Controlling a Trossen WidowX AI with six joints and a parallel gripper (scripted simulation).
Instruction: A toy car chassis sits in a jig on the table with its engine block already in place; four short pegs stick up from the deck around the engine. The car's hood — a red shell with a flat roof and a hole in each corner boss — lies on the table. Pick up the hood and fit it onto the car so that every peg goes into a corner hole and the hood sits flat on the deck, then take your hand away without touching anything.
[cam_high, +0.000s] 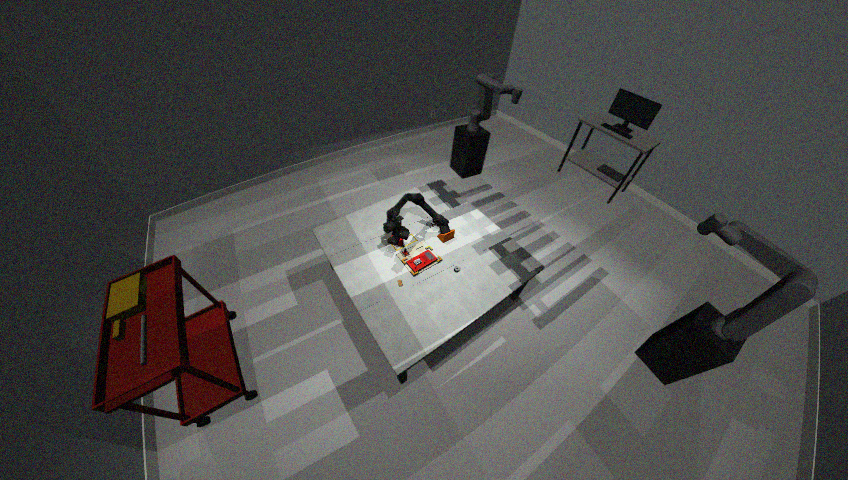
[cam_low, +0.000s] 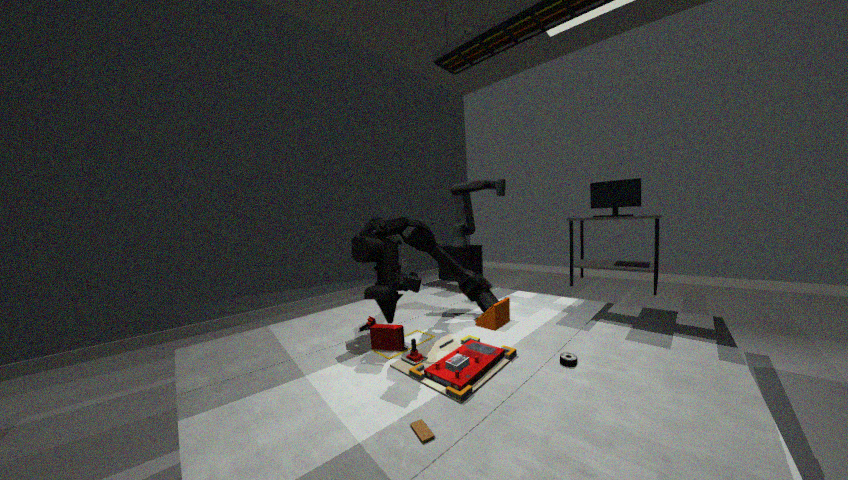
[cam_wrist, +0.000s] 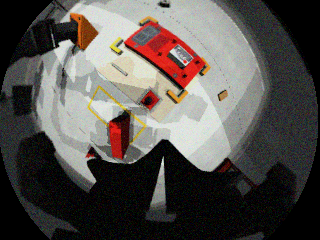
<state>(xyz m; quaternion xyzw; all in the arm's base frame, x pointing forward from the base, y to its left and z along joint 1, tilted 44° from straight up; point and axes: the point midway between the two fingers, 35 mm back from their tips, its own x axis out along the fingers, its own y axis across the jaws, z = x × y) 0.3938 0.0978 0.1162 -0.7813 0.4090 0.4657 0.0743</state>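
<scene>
The hood (cam_low: 387, 337) (cam_wrist: 118, 137), a red shell, stands upright on edge on the table, partly over a yellow outline. In the top view the arm largely hides it. My gripper (cam_low: 390, 321) (cam_wrist: 164, 142) is shut and empty, pointing down; its tips appear just above the hood in the exterior view. The red chassis (cam_high: 423, 265) (cam_low: 487, 359) (cam_wrist: 165, 32) lies in the jig between yellow corner blocks. The grey engine block (cam_low: 457, 361) (cam_wrist: 180, 55) sits on its deck with short pegs around it. The hood's holes cannot be made out.
A small red base with a black post (cam_low: 413, 355) (cam_wrist: 150, 100) stands on the pale board beside the chassis. An orange wedge (cam_high: 446, 236) (cam_low: 493, 315) (cam_wrist: 84, 31) stands by the arm. A brown block (cam_low: 422, 431) (cam_wrist: 223, 95) and a black round part (cam_high: 457, 269) (cam_low: 568, 359) lie farther out.
</scene>
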